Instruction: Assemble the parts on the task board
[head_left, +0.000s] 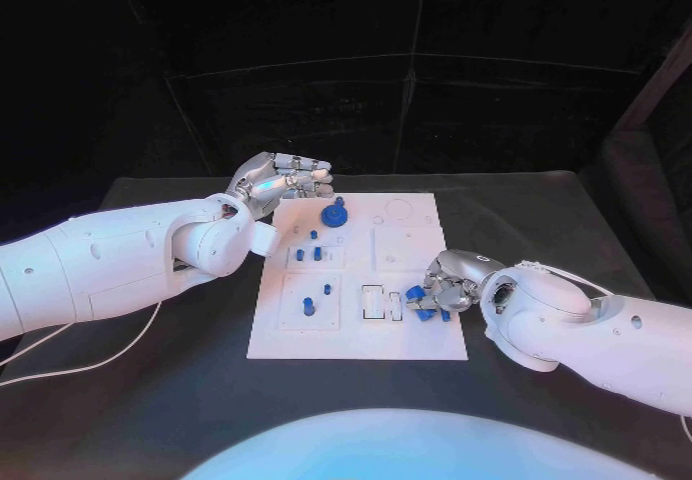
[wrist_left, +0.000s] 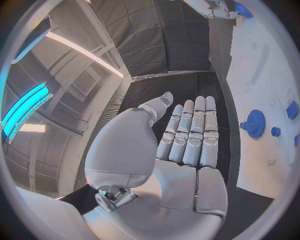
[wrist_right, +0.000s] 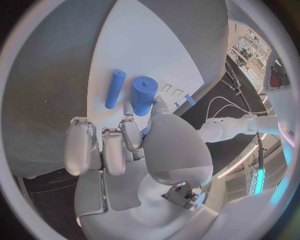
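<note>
While the board (head_left: 361, 335) lies mid-table (head_left: 173, 400), the left hand (head_left: 281, 180) hovers at its far left corner, fingers straight and side by side, thumb apart, holding nothing; the left wrist view shows the flat palm (wrist_left: 181, 150) facing sideways beside the board's edge. Blue gear (head_left: 335, 215) stands on the board near the far edge, just beside that hand, not touching it; left wrist view shows the gear (wrist_left: 255, 123) with a small blue piece (wrist_left: 275, 131) next to it. Right hand (head_left: 450, 283) sits at the board's right edge, fingers curled down onto the board. In the right wrist view the thumb and a finger (wrist_right: 130, 134) touch a short blue cylinder (wrist_right: 143, 95) standing on the board; a firm grip can't be confirmed. A thinner blue peg (wrist_right: 115, 89) lies flat just beside that cylinder. More small blue pegs (head_left: 307, 254) stand in the board's left-side blocks, two further ones (head_left: 309, 305) nearer the front edge.
</note>
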